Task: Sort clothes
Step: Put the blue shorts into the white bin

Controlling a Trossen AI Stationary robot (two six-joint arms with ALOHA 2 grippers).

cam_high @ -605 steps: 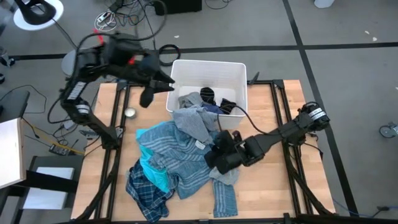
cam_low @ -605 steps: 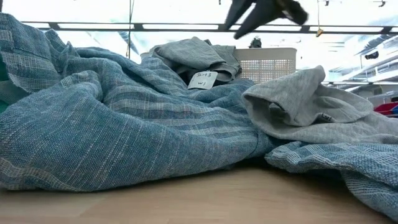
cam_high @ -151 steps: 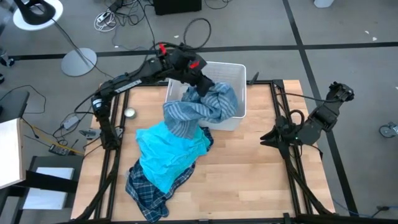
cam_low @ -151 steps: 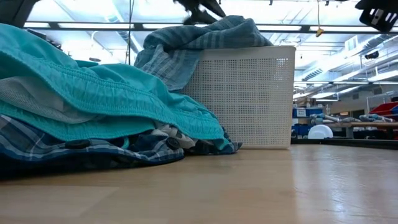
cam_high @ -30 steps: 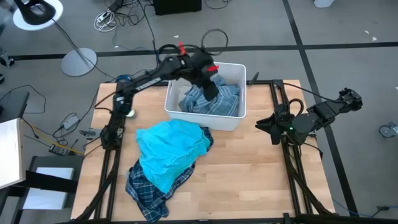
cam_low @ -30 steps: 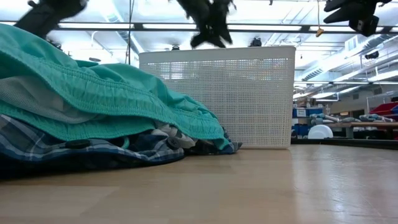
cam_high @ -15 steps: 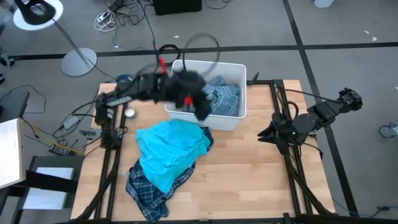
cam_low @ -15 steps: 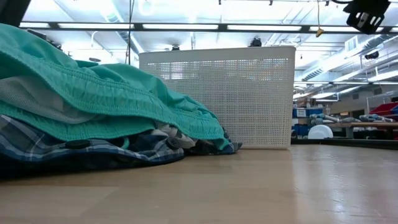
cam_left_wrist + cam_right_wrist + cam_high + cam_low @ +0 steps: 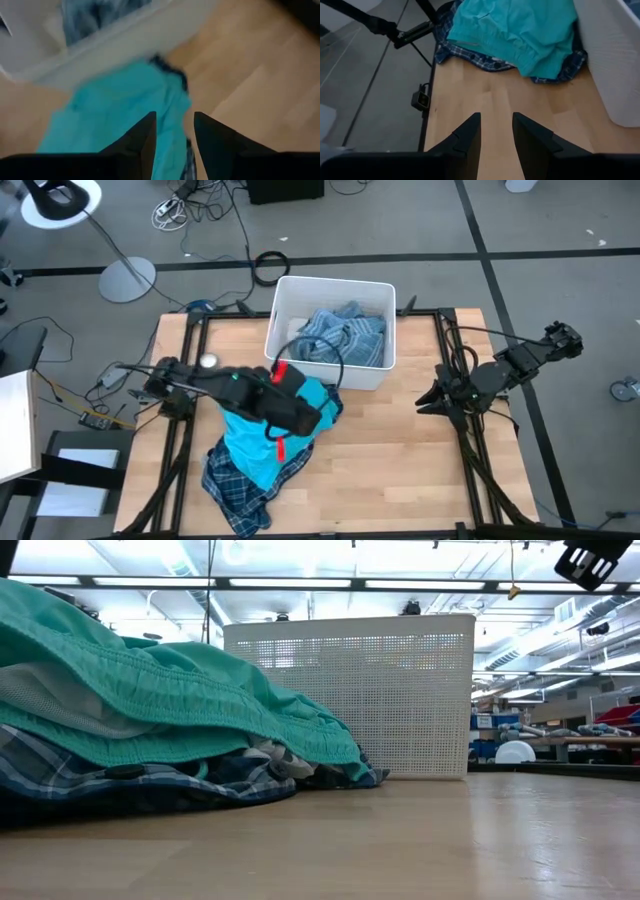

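Left gripper (image 9: 174, 131) has swung off the white bin (image 9: 281, 320), where the blue-grey striped shirt (image 9: 340, 335) now lies, and hovers with fingers spread, holding nothing, over the turquoise piece (image 9: 255, 442). That piece tops the navy plaid shirt (image 9: 232, 490), the heap running from the bin's near wall toward the table's (image 9: 400, 470) front-left corner. Bare wood is open right of it; the right gripper (image 9: 495, 131) waits over the table's right part, fingers parted, wood beneath.
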